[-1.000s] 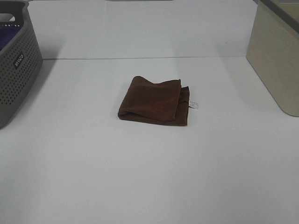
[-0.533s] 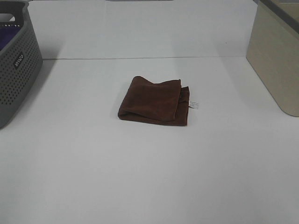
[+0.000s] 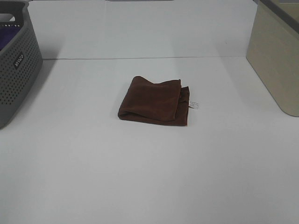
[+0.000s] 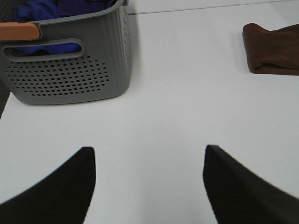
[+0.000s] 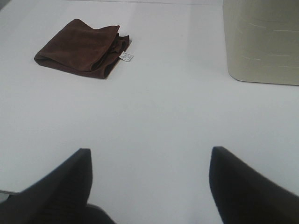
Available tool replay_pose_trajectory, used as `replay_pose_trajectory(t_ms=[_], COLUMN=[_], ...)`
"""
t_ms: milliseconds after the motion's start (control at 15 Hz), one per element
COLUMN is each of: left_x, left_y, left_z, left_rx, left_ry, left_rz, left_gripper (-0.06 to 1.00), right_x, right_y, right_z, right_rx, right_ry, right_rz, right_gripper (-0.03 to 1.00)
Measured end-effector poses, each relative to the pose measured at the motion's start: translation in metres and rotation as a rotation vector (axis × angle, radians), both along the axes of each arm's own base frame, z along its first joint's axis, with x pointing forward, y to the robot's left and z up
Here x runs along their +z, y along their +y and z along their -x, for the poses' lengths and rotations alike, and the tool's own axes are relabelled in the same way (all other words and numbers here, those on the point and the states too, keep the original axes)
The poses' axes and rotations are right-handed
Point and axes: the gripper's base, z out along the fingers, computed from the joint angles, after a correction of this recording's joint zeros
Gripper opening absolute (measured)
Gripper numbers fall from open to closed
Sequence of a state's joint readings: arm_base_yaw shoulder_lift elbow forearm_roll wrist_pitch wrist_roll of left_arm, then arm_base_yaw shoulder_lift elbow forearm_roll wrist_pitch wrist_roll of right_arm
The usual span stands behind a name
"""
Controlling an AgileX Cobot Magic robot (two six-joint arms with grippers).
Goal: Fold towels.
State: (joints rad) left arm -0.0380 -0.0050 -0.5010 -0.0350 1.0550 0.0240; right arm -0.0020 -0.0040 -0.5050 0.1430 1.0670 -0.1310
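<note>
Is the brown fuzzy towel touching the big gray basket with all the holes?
Apart. The exterior high view shows the folded dark brown terry towel mid-table, with a wide stretch of bare white table between it and the grey perforated plastic basket.

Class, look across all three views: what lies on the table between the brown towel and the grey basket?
Nothing: only bare white table separates the brown towel from the grey basket, shown in the high and left wrist views.

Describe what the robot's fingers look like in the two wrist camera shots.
Only the fingers show, none of the arms. In the left wrist view, the left gripper shows two plain black fingers, broad at the base and tapering toward blunt tips. The right gripper has the same pair of black fingers. No cables, markings or labels are visible on them.
</note>
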Motion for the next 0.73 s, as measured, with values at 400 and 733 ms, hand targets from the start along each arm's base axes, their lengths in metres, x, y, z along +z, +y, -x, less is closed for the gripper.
replay_pose_trajectory(t_ms=[400, 733], left_x=[0.0000, 0.0000], left_y=[0.0002, 0.0002], left_z=[0.0000, 0.0000], left_rx=[0.001, 0.002], left_ry=[0.000, 0.000], left_rz=[-0.002, -0.002], left_gripper=[0.64, 0.64], right_x=[0.0000, 0.0000], right_y=[0.0000, 0.0003], right_z=[0.0004, 0.0005], right_rx=[0.000, 0.002], right_ry=[-0.003, -0.003], right_rz=[0.000, -0.003], right_gripper=[0.67, 0.67])
